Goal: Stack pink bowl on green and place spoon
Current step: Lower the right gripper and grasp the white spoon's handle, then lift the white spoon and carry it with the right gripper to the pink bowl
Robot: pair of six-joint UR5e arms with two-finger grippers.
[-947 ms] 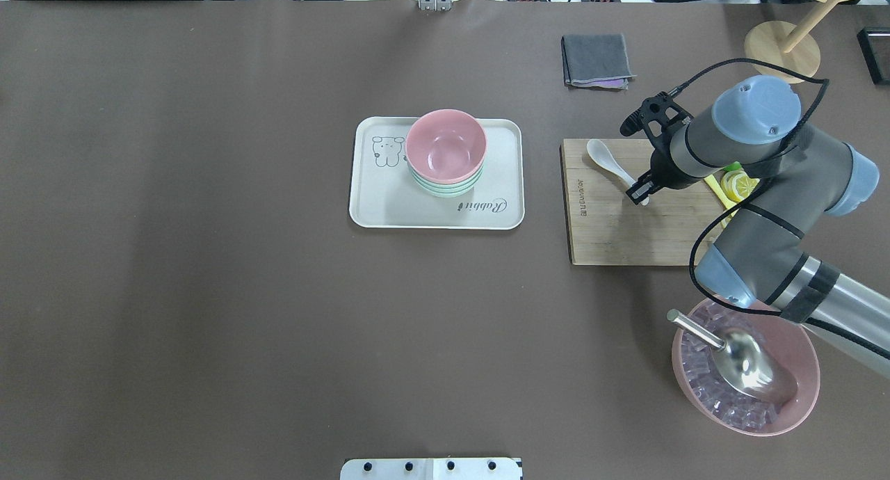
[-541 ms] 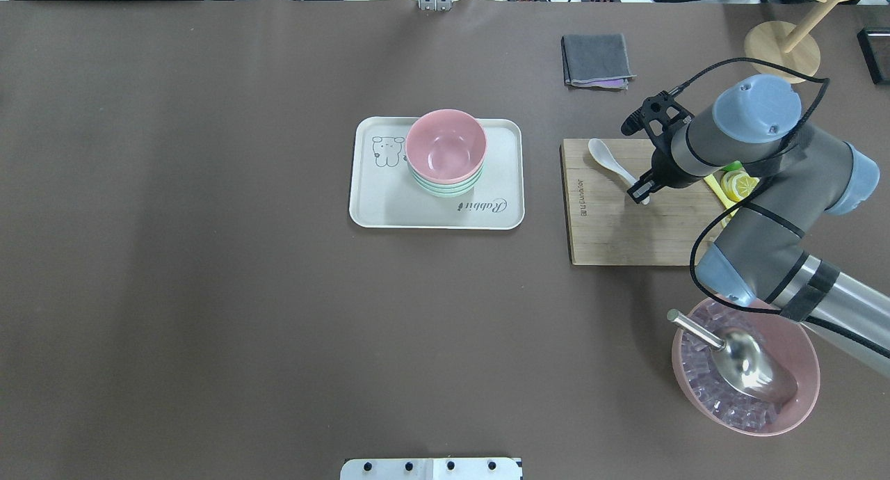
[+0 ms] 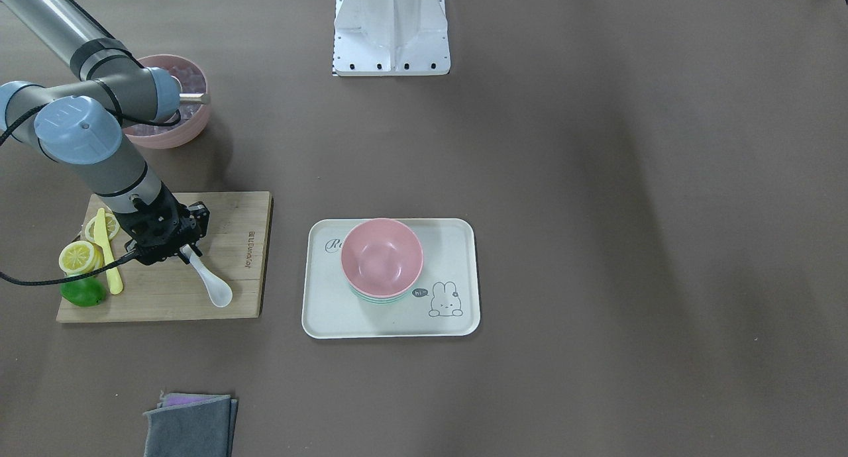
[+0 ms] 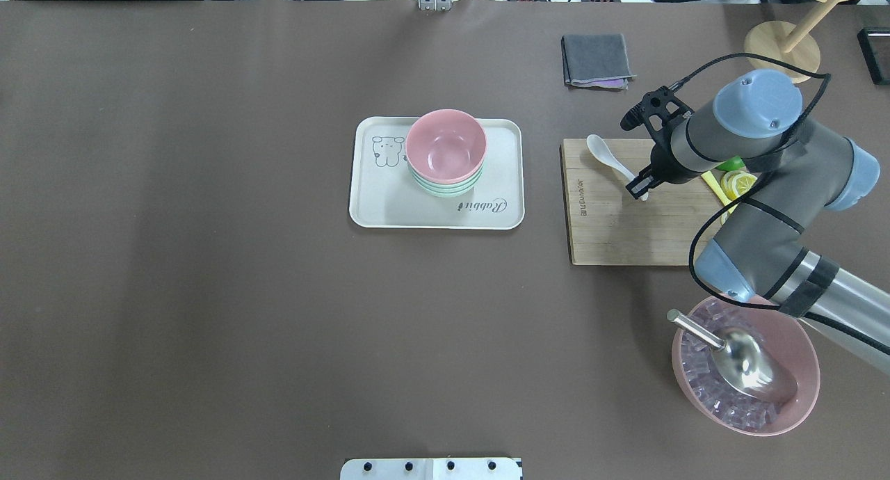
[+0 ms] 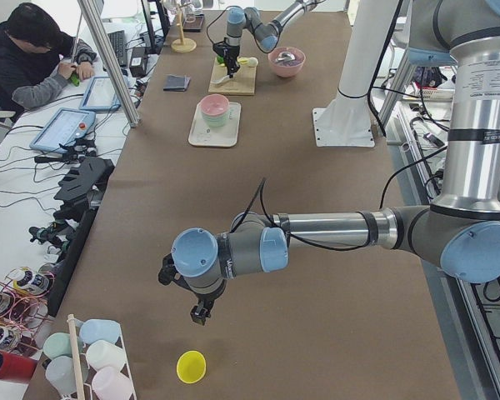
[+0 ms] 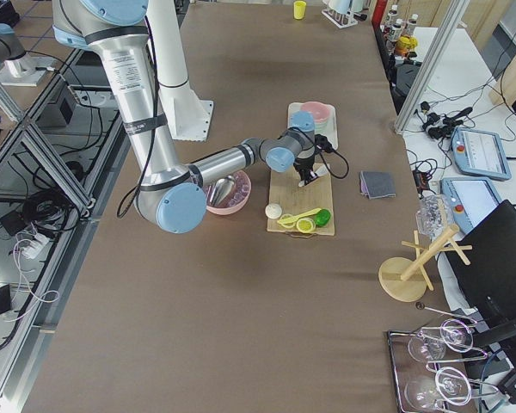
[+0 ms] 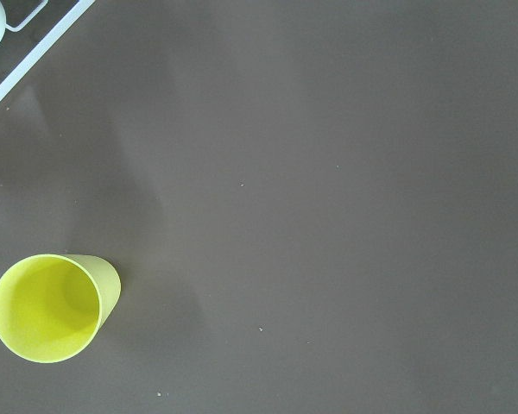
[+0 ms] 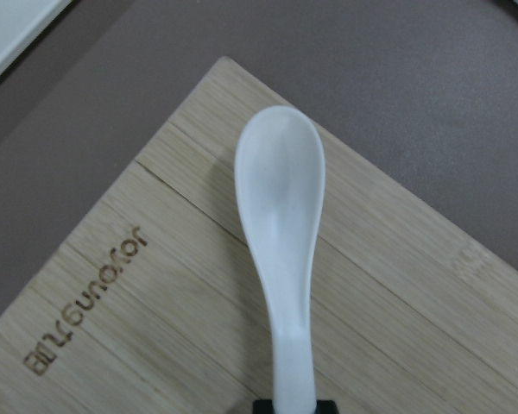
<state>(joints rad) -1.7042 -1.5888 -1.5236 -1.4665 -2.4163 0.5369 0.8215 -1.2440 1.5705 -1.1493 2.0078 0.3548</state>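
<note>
The pink bowl point(image 4: 445, 144) sits nested on the green bowl point(image 4: 446, 188) on the cream tray point(image 4: 417, 214) at the table's middle; the stack also shows in the front-facing view point(image 3: 381, 255). The white spoon point(image 4: 602, 151) lies over the bamboo cutting board point(image 4: 612, 236). My right gripper point(image 4: 638, 190) is shut on the end of the spoon's handle; the right wrist view shows the spoon point(image 8: 281, 216) held at its bottom edge. My left gripper point(image 5: 200, 315) hangs over bare table far from the tray, near a yellow cup point(image 7: 47, 306); I cannot tell whether it is open.
Lemon slices point(image 3: 78, 255), a yellow knife point(image 3: 106, 252) and a lime point(image 3: 83, 293) lie on the board beside the right gripper. A pink bowl of ice cubes with a metal scoop point(image 4: 744, 365) stands under the right arm. A grey cloth point(image 4: 596, 60) and a wooden stand point(image 4: 782, 49) are at the back.
My right gripper has shifted slightly toward the table's far side with the spoon's handle in it; the spoon moved with it. The bowls and tray have not moved.
</note>
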